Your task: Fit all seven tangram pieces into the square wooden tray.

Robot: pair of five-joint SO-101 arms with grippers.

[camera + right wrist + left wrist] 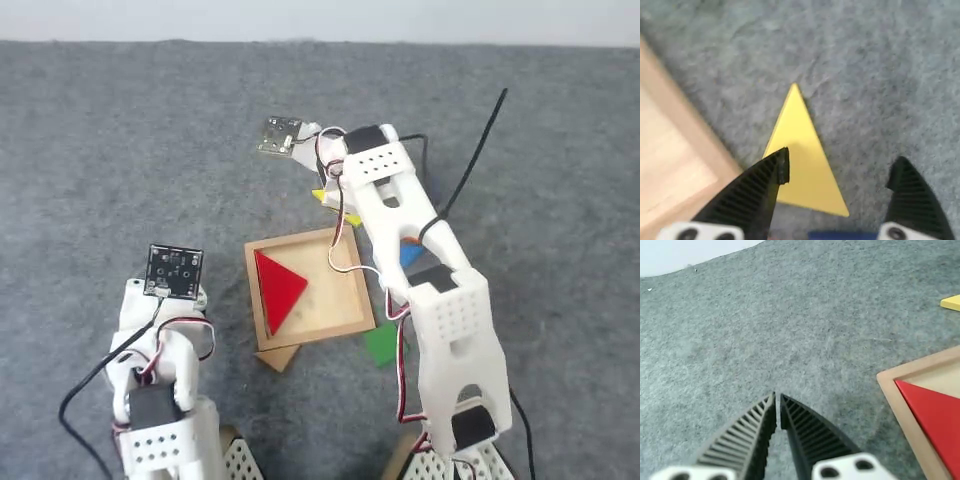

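Observation:
The square wooden tray (pixel 345 312) lies in the middle of the grey felt with one red triangle (pixel 275 285) in its left half. My right gripper (pixel 840 167) hangs open just past the tray's far edge. One finger (pixel 767 182) is over a yellow triangle (pixel 802 150) and the other (pixel 907 190) is beyond it. That yellow triangle (pixel 322 196) peeks out from under the right arm. My left gripper (pixel 778 399) is shut on nothing, low over bare felt left of the tray (pixel 888 381). It faces bare felt, with the red triangle (pixel 935 410) and the yellow piece (pixel 952 302) at the right edge of its view.
A blue piece (pixel 411 254) lies right of the tray under the right arm. A green piece (pixel 383 344) sits at the tray's near right corner, and a tan piece (pixel 279 357) at its near edge. Open felt spreads to the left and the back.

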